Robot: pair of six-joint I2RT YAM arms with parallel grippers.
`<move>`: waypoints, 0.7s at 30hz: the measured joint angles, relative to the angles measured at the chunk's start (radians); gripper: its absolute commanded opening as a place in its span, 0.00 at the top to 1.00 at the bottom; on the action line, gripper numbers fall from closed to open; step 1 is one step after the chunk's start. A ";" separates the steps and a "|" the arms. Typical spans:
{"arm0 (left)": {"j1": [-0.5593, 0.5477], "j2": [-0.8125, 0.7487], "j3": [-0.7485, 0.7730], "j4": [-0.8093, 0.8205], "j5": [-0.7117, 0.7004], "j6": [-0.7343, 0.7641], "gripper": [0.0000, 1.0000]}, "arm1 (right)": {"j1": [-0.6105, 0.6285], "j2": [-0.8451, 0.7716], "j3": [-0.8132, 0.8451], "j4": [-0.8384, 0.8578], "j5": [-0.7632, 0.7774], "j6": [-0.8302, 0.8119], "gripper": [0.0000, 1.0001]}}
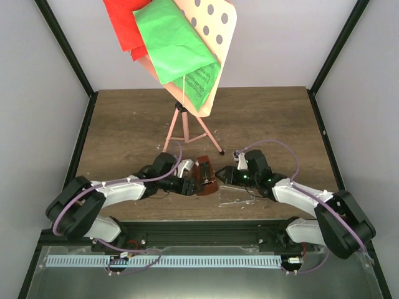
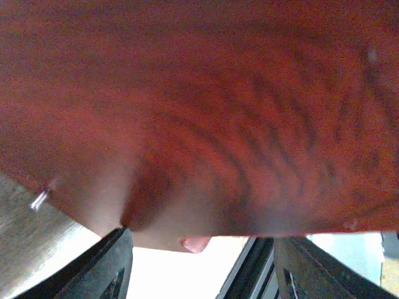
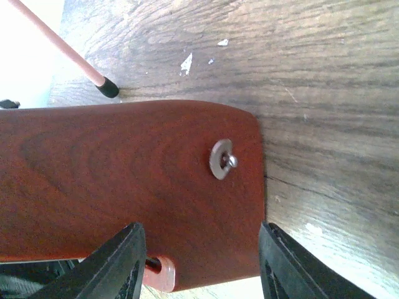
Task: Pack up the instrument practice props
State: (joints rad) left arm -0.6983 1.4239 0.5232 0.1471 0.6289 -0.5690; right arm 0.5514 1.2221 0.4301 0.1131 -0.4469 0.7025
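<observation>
The reddish-brown metronome [image 1: 204,176] lies low on the table between my two grippers. It fills the left wrist view [image 2: 199,112], blurred and right at the tips of my left gripper [image 2: 199,233] [image 1: 189,185], whose fingers stand apart; a grip cannot be made out. My right gripper [image 1: 220,177] [image 3: 199,227] is open over the metronome's face [image 3: 124,187], which carries the winding key [image 3: 221,159]; one finger is over the face and the other just past its end. The pink tripod music stand [image 1: 187,128] stands behind, with the green sheet [image 1: 174,43] and red sheet [image 1: 124,22] on its desk.
A clear plastic piece [image 1: 240,198] lies on the wooden table [image 1: 280,124] just right of the metronome, under my right arm. One black-tipped stand leg [image 3: 107,87] ends close to the metronome. Black frame posts and white walls enclose the table.
</observation>
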 measured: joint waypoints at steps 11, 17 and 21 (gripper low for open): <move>-0.040 -0.142 -0.082 -0.040 -0.059 0.009 0.21 | 0.019 0.074 0.062 0.024 -0.047 -0.059 0.36; -0.043 -0.383 -0.066 -0.183 -0.142 0.071 0.17 | 0.000 -0.027 0.058 -0.021 -0.023 -0.061 0.15; -0.045 -0.537 0.005 -0.289 -0.193 0.116 0.20 | -0.087 -0.179 0.042 -0.082 0.007 -0.064 0.04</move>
State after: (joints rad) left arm -0.7437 0.8867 0.5278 -0.1417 0.4355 -0.4530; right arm 0.4648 1.0435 0.4717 0.0315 -0.4397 0.6384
